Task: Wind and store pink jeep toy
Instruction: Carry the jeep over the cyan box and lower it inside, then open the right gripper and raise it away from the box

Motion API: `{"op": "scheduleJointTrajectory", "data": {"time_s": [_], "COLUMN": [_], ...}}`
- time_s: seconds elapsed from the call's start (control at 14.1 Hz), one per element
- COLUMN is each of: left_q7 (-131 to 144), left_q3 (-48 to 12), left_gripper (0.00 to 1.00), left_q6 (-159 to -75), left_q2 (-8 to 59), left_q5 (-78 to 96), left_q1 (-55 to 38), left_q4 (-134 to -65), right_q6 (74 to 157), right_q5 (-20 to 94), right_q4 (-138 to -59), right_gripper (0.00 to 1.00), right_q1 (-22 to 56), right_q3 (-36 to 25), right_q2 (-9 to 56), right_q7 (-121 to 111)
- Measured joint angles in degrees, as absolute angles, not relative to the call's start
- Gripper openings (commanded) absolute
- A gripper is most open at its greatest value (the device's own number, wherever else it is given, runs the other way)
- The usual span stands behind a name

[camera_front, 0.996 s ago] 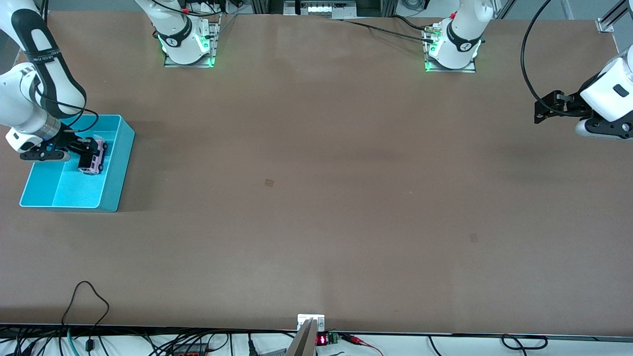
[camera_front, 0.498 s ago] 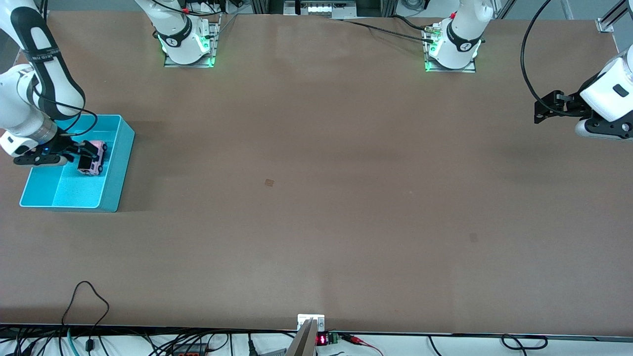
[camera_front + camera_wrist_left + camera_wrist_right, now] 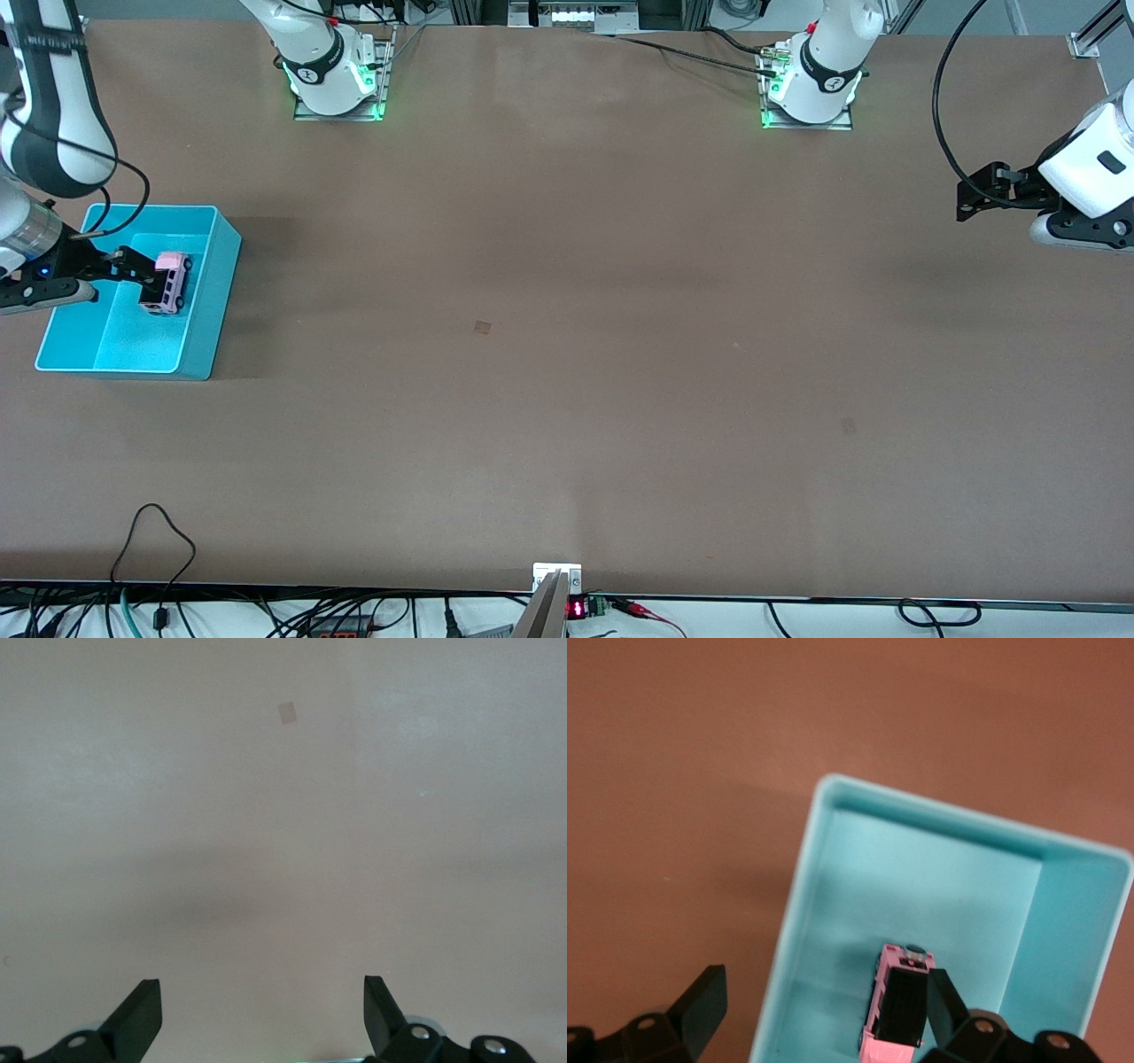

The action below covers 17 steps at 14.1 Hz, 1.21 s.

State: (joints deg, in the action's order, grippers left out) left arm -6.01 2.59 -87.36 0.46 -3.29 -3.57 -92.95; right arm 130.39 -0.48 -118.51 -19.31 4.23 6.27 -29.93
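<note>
R wrist cam shows right gripper agape, pink jeep toy loose in bin; left gripper agape.

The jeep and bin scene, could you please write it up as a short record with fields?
jeep: in the cyan bin, on its wheels, not gripped
bin: on the table at the right arm's end
right gripper: open, over the bin, both fingers well above the jeep
left gripper: open, holds nothing, waits over the table at the left arm's end
storing: jeep lies in the bin
</note>
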Motion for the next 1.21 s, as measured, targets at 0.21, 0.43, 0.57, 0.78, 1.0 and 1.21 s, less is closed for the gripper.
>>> {"op": "scheduleJointTrajectory", "data": {"time_s": [0.21, 0.43, 0.57, 0.78, 1.0, 1.21], "left_q7": [-6.01, -6.01, -6.01, -6.01, -6.01, -6.01], "left_q3": [2.59, 2.59, 2.59, 2.59, 2.59, 2.59], "left_gripper": [1.0, 1.0, 1.0, 1.0, 1.0, 1.0], "left_q6": [-87.36, -87.36, -87.36, -87.36, -87.36, -87.36], "left_q2": [0.46, 0.46, 0.47, 0.47, 0.47, 0.47], "left_q5": [-3.29, -3.29, -3.29, -3.29, -3.29, -3.29], "left_q1": [-3.57, -3.56, -3.57, -3.56, -3.56, -3.56], "left_q4": [-92.95, -92.95, -92.95, -92.95, -92.95, -92.95], "right_q6": [123.81, 118.47, 117.36, 114.93, 107.51, 101.82], "right_q5": [-0.47, -0.46, -0.46, -0.46, -0.46, -0.45], "right_q4": [-113.27, -109.63, -108.83, -107.74, -103.03, -98.9], "right_gripper": [1.0, 1.0, 1.0, 1.0, 1.0, 1.0], "right_q1": [-13.24, -9.32, -6.5, -2.7, -0.07, 2.39], "right_q3": [4.34, 4.19, 3.41, 1.99, 1.68, 1.82], "right_q2": [4.09, 2.34, 0.87, -1.48, -2.62, -2.83], "right_q7": [-26.55, -21.64, -15.71, -9.22, -0.56, 6.01]}}
